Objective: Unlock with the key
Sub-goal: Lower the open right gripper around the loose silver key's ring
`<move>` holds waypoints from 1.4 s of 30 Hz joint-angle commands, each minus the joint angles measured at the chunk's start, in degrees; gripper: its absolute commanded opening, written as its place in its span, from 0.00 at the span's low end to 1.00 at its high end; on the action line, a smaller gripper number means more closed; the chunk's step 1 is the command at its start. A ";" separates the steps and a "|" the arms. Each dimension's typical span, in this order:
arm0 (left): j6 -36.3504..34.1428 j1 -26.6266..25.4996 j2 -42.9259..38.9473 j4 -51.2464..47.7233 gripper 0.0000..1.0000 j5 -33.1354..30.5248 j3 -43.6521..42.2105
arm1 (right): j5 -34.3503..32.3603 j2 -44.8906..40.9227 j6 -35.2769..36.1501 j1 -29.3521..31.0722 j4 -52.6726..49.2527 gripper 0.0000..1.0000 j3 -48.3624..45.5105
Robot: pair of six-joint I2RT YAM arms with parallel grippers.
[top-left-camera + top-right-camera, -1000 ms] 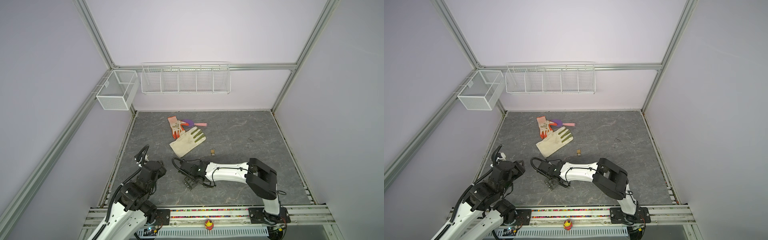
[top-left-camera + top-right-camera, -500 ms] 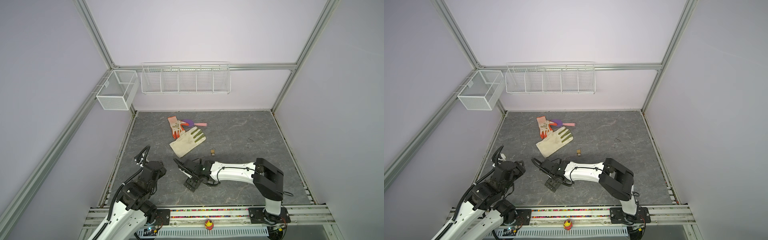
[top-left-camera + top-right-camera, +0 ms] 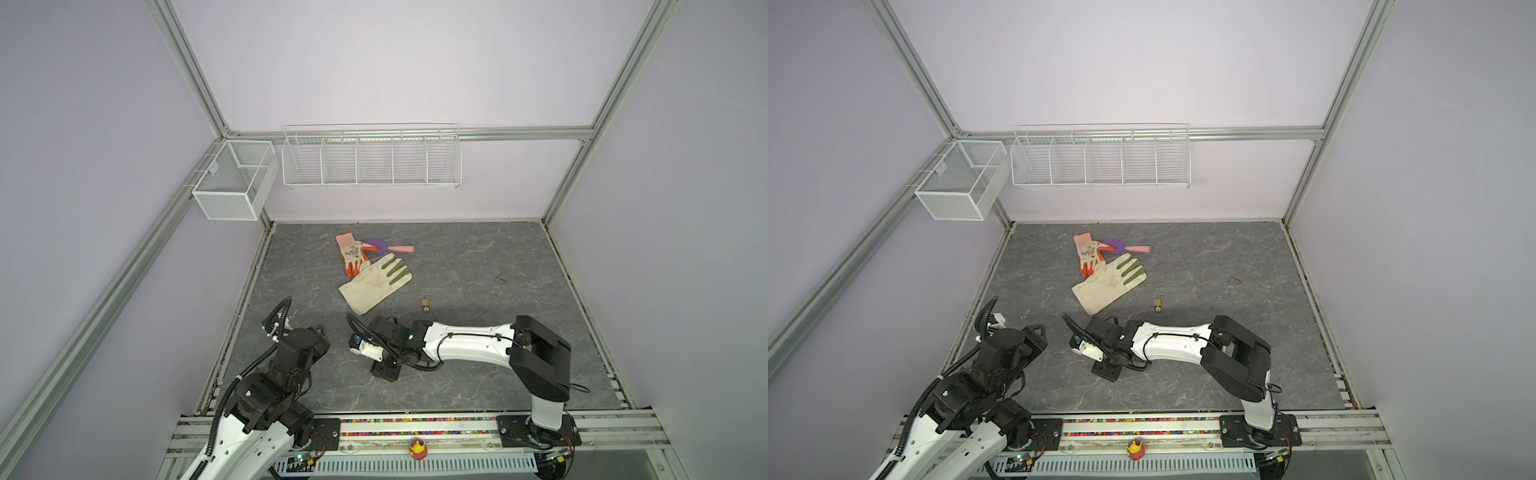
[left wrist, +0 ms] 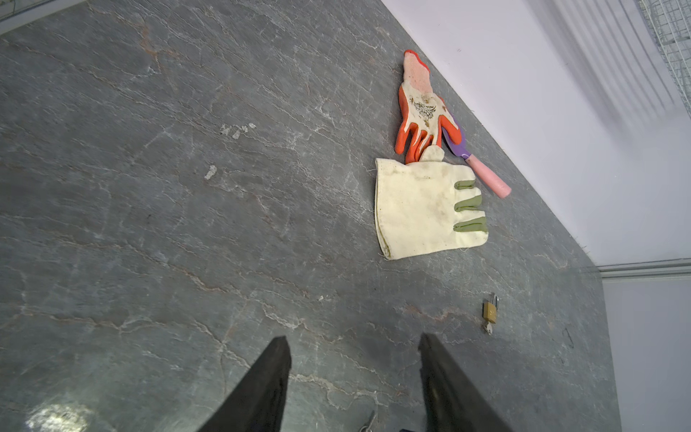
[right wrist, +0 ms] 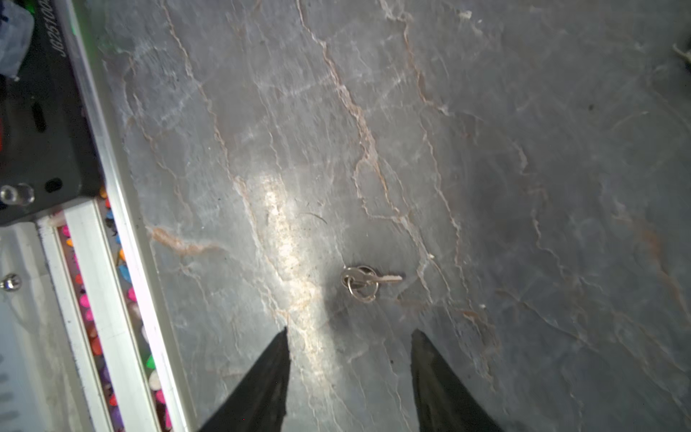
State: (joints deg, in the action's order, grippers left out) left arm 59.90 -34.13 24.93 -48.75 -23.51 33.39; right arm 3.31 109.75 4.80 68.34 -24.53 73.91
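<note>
Silver key [image 5: 356, 277] lies just beyond right claw [image 5: 349, 330].

Robot test cell in a lab
Aluminium framing [image 3: 193, 79] boxes plain lavender panels [image 3: 374, 62] around a slate-look tabletop [image 3: 478, 257]; two white-and-black robot arms [image 3: 469, 345] are mounted on a rail [image 3: 415, 428] at 6 o'clock by a red stop button [image 3: 417, 449], with a wire rack [image 3: 370, 166] at 12 o'clock and a mesh bin [image 3: 228, 191] at 10 o'clock

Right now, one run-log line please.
right gripper: open, near key | key: loose on table | left gripper: open, empty | padlock: on table, untouched
</note>
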 commanded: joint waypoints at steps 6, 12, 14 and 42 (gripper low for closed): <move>1.70 0.16 -0.64 -2.84 0.56 -0.56 -0.94 | 3.10 3.37 4.38 -0.22 -0.10 0.46 2.44; 1.68 0.20 -0.97 -3.55 0.56 -0.33 -1.00 | 2.46 5.47 3.64 -0.19 -0.43 0.44 4.53; 1.72 0.19 -1.04 -3.46 0.56 -0.36 -1.30 | 0.84 5.62 1.92 -0.13 0.23 0.46 4.70; 4.64 0.20 0.68 -1.15 0.56 0.52 -2.78 | -13.33 5.00 -8.35 0.84 1.13 0.58 -1.02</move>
State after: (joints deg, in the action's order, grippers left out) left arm 62.98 -34.13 25.71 -49.56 -23.05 31.57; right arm -7.35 114.65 -5.15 69.73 -21.76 74.96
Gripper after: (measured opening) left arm 0.562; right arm 0.581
